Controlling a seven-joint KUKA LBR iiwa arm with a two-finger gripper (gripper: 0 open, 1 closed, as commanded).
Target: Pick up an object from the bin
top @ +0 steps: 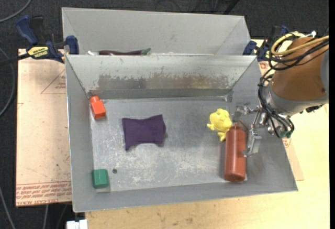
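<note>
The jaws hang close against the right flank of the red-brown cylinder [235,153], near its upper end. That stance would suit gripping it sideways, though I cannot tell whether they are parted or clenched. A yellow toy [220,121] touches the cylinder's upper left, and a purple cloth [144,131], orange block [97,108] and green cube [100,178] lie well apart to its left.

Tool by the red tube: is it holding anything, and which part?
Cannot tell. The tool sits close beside the red tube, near its upper end, but no clear grip shows.
</note>
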